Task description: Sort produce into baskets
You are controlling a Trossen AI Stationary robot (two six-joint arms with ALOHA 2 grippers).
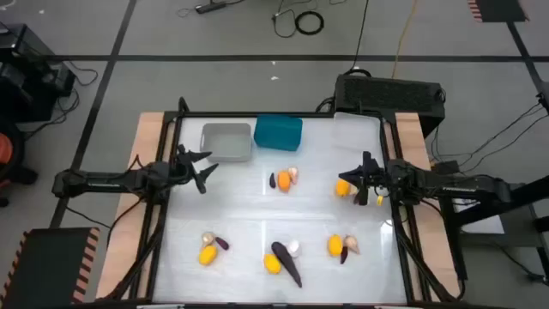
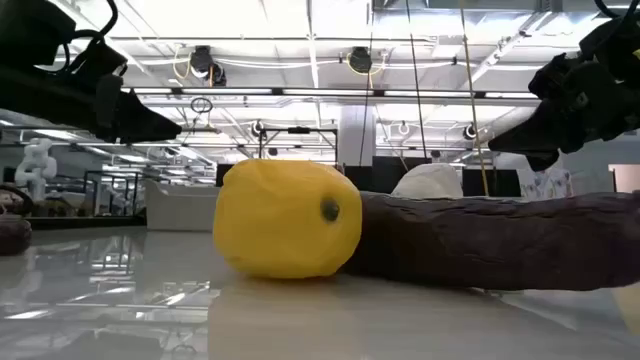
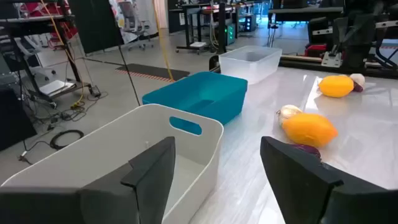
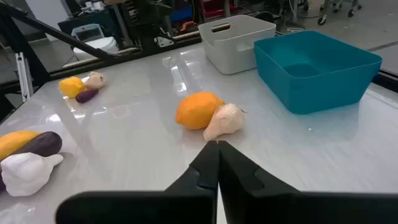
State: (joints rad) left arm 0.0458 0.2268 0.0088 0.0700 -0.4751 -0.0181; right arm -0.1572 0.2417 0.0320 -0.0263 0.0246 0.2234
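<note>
Teal basket [image 3: 198,99] empty, left pincer [image 3: 214,168] open

A glossy white surface [image 1: 257,219] sits on a grey floor [image 1: 214,39]. A black box [image 1: 390,93] with cables stands at its far edge, and a coiled cable [image 1: 309,23], perhaps a cord, lies beyond.

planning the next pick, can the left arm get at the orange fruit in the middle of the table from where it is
Probably yes. The left gripper hangs with fingers open beside the grey tub, and a small dark eggplant lies between it and the orange fruit, which has a garlic bulb against it.
</note>
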